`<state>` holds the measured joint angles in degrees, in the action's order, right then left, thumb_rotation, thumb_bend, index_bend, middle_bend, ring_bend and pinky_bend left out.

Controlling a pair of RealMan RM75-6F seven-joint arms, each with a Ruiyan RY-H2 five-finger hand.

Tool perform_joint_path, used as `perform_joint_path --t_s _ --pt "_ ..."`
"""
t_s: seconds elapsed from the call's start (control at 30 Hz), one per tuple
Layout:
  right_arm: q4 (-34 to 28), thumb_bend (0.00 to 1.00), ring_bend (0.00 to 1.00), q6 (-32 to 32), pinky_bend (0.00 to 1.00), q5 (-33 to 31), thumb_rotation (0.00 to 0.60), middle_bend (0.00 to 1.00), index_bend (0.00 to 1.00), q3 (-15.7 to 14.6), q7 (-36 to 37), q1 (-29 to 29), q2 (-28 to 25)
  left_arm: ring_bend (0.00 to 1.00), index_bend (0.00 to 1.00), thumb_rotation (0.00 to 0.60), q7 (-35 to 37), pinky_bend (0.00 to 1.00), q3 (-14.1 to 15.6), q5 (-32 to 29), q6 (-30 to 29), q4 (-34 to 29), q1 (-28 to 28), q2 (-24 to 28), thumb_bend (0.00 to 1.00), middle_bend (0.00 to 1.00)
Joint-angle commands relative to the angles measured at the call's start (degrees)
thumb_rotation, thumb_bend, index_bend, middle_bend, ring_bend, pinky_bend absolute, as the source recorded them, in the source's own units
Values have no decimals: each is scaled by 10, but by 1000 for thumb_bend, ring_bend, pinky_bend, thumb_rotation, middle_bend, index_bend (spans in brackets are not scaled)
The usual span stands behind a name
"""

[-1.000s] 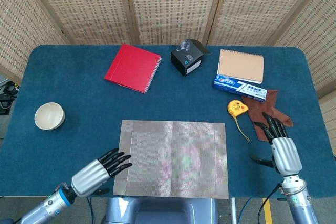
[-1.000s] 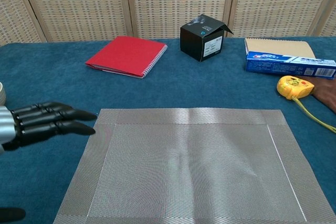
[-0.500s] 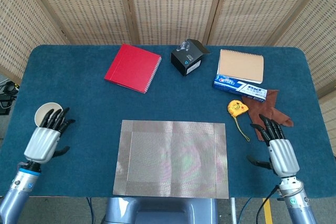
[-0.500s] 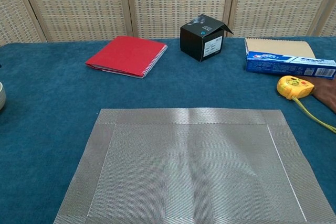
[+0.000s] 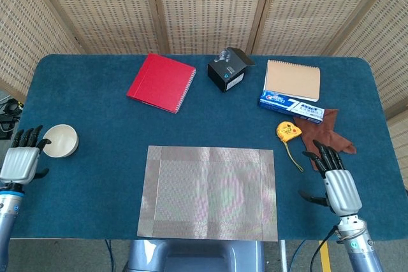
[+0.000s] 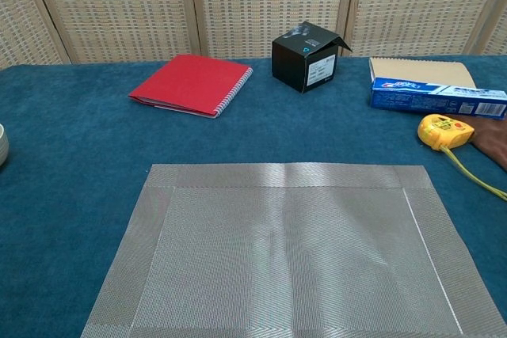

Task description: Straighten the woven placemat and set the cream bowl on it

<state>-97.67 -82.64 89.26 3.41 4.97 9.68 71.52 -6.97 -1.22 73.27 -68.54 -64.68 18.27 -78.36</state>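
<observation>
Blue-covered worktop [image 5: 102, 176] filling most of the head view, wicker screens behind. Woven placemat [image 5: 209, 192] flat at near centre, edges roughly square to the worktop's front edge; near edge at the worktop's front rim. In chest view placemat [image 6: 285, 251] fills the lower frame, bare.

Red spiral notebook [image 5: 161, 82] at far left-centre, tilted. Tan notepad [image 5: 292, 79] at far right, blue toothpaste box [image 5: 291, 107] just in front of it, touching or nearly so. Black carton [image 5: 227, 69] between the notebook and notepad, flap open. Brown cloth [image 5: 325, 134] right of centre, yellow tape measure [image 5: 287, 130] just left of it, tape trailing toward the near side.

Cream bowl [image 5: 60, 141] at left side of worktop, upright, well apart from the placemat – not on it. In chest view only a sliver of the bowl [image 6: 2, 145] at the left edge.

Left robot hand [image 5: 21, 158] at the left worktop edge, just beside the bowl, dark fingertips [image 5: 28, 136] pointing away, apart, holding nothing; touching the bowl rim or not – cannot tell. Right robot hand [image 5: 336, 183] at near right, palm down, fingers spread toward the cloth, released, nothing held. Neither hand visible in chest view.
</observation>
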Motion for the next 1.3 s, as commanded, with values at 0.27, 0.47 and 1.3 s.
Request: perform_joint_path --t_s 0.27,0.47,1.3 --pt "-2 151 0 -3 0 1 600 0 222 0 2 -1 -1 0 328 600 -1 0 -23 -22 60 69 25 -50 186 0" --pt "-3 151 0 -3 0 1 600 0 222 0 5 -2 -3 0 396 600 -14 0 -38 -36 89 102 45 -83 260 0" --pt "-10 151 0 -11 0 9 600 0 222 0 22 -4 -12 0 778 600 -28 0 -51 -7 52 87 50 -106 685 0"
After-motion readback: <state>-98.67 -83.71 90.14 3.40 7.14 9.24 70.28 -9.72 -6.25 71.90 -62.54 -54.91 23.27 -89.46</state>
